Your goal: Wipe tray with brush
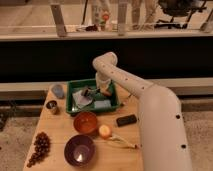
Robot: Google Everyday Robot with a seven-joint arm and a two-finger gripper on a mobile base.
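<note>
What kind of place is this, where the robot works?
Probably an indoor lab or office test area: a small wooden table set with bowls, the pincer over the green tray, and a glass partition behind.

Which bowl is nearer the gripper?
The orange bowl, just below the green tray where the gripper works; the purple bowl sits farther toward the table's front edge.

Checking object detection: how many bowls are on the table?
2. The orange bowl sits just in front of the green tray; the purple bowl is nearer the front edge. The gripper is inside the tray. None appear hidden.
</note>
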